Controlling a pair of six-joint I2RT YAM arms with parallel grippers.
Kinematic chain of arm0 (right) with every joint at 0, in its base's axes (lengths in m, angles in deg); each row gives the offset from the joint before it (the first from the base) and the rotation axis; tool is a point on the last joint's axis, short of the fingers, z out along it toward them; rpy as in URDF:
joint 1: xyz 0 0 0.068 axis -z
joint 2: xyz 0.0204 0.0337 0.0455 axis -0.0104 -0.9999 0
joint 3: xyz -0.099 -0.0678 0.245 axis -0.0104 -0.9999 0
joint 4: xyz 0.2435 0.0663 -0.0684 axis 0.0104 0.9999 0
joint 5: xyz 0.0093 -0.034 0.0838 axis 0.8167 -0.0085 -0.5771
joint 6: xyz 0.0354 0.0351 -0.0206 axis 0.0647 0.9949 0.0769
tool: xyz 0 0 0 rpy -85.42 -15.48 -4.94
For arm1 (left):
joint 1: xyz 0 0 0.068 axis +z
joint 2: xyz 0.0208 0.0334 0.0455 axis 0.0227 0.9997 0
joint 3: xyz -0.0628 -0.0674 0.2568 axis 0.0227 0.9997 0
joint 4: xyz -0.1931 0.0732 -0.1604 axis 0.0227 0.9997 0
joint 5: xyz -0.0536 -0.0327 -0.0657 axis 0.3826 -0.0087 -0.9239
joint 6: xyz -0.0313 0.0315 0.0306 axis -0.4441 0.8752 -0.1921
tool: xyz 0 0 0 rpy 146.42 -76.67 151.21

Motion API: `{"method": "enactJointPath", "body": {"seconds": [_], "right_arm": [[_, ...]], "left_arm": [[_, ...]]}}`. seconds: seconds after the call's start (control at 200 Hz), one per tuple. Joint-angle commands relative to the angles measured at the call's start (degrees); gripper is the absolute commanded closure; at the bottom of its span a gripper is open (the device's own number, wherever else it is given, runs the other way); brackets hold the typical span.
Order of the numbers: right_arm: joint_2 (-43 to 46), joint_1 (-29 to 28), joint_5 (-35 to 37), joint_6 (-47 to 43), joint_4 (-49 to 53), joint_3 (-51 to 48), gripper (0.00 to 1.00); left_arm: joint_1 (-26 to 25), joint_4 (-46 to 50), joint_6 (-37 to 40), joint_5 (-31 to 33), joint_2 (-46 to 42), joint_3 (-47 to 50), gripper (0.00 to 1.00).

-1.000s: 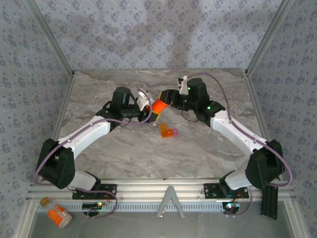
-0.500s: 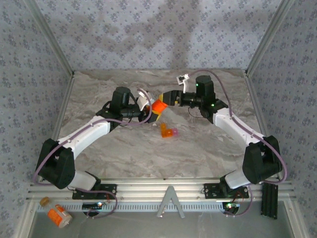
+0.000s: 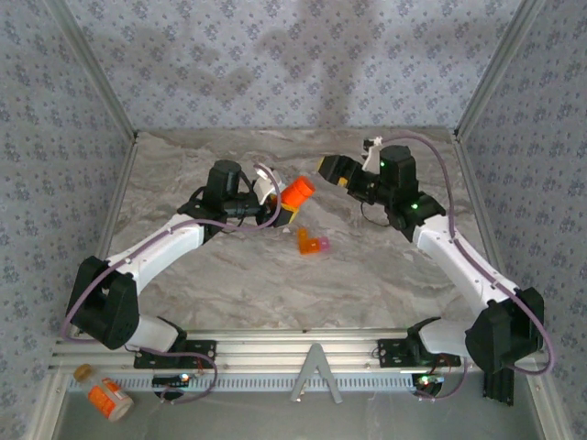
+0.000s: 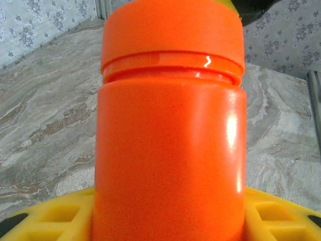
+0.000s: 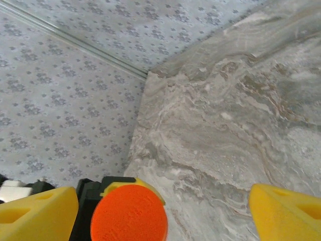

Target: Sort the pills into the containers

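My left gripper (image 3: 286,207) is shut on the small orange pill bottle (image 3: 296,193), held tilted above the table's middle. In the left wrist view the bottle (image 4: 170,150) stands close up with its orange cap (image 4: 173,35) on, yellow fingers (image 4: 45,218) at both sides of its base. My right gripper (image 3: 331,170) hangs open just right of the bottle, apart from it. Its wrist view has the cap (image 5: 129,215) between wide-spread yellow fingers (image 5: 37,213). The tiny orange box with a pink end (image 3: 312,243) lies on the table below the bottle. The pills are hidden.
An orange bottle with a white label (image 3: 110,400) lies off the table at the near left, beyond the rail, with a small capped piece (image 3: 83,371) beside it. Patterned walls close the marble table (image 3: 275,284) on three sides.
My right gripper has let go of the bottle's cap, opened wide and drawn back to the right. The left gripper and the bottle have stayed put.
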Motion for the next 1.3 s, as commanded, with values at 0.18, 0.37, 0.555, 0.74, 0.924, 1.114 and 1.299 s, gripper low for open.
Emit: {"method": "enactJointPath", "body": {"seconds": [0.18,0.37,0.555,0.74,0.924,1.114,1.299], "right_arm": [[-2.6,-3.5,3.8,1.9,2.7,2.3,0.07],[-5.6,-5.5,4.7,2.6,2.3,4.4,0.08],[-6.6,-7.3,5.3,3.3,1.0,4.6,0.13],[-6.7,-7.9,4.2,3.7,-0.7,3.7,0.27],[-6.7,-7.8,3.3,2.7,-1.2,3.4,0.49],[-7.1,-5.2,-1.7,-2.4,-5.1,2.9,0.56],[-8.9,-0.5,-22.2,-8.5,-22.6,-0.6,0.50]], "left_arm": [[0.3,-2.1,-0.6,-1.2,1.4,-1.4,1.00],[0.2,-0.6,-0.6,-1.6,2.7,-3.0,1.00],[0.2,1.1,0.2,-1.9,3.2,-4.3,1.00],[0.2,1.9,0.4,-1.9,3.8,-5.7,1.00],[0.2,3.6,0.8,-2.1,4.9,-7.3,1.00],[0.1,6.5,1.7,-2.6,4.3,-8.9,1.00],[0.3,8.6,2.4,-3.2,2.8,-9.7,1.00]]}}
